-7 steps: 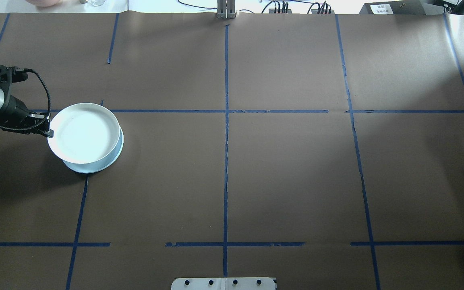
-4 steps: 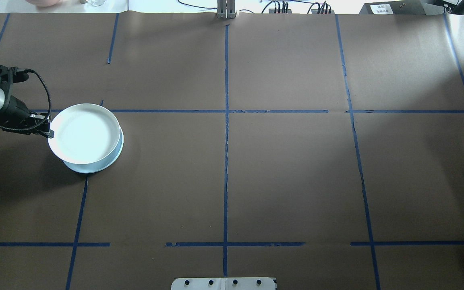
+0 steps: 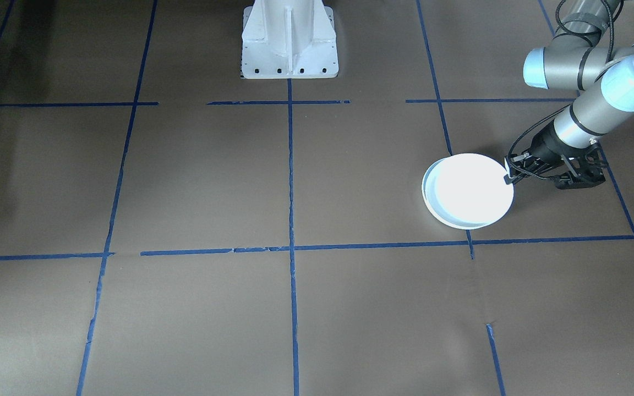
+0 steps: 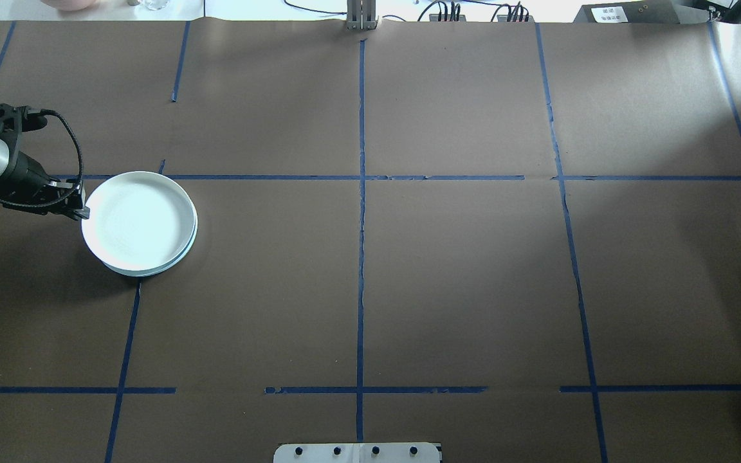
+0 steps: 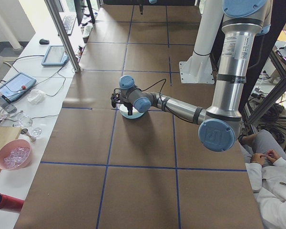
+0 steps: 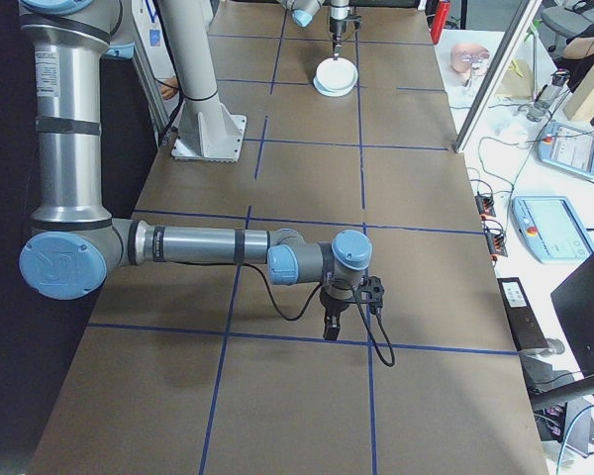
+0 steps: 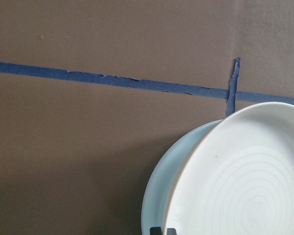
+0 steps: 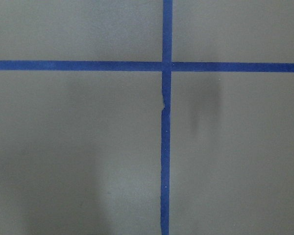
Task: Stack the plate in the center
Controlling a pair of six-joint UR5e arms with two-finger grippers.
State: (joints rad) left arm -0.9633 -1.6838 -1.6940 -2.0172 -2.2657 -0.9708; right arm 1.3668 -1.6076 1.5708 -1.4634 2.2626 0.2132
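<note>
A white plate (image 4: 139,222) (image 3: 474,187) lies on a pale bluish-white plate, the center (image 4: 152,273) (image 3: 427,192), at the left side of the table. It sits a little off-centre, so a crescent of the lower plate shows. My left gripper (image 4: 81,209) (image 3: 508,177) is shut on the white plate's near-left rim. In the left wrist view the white plate (image 7: 245,186) overlaps the bluish one (image 7: 161,196). My right gripper (image 6: 329,332) hangs over bare table far from the plates; I cannot tell whether it is open or shut.
Brown paper with a blue tape grid (image 4: 361,193) covers the table. The robot's white base (image 3: 289,38) stands at the near edge. A side bench holds a pink bowl (image 5: 13,155) and tablets. A seated person (image 5: 271,167) is beside the robot.
The white plate has come down from a raised hold onto the bluish plate. The left gripper has sunk with it and stays at the rim.
</note>
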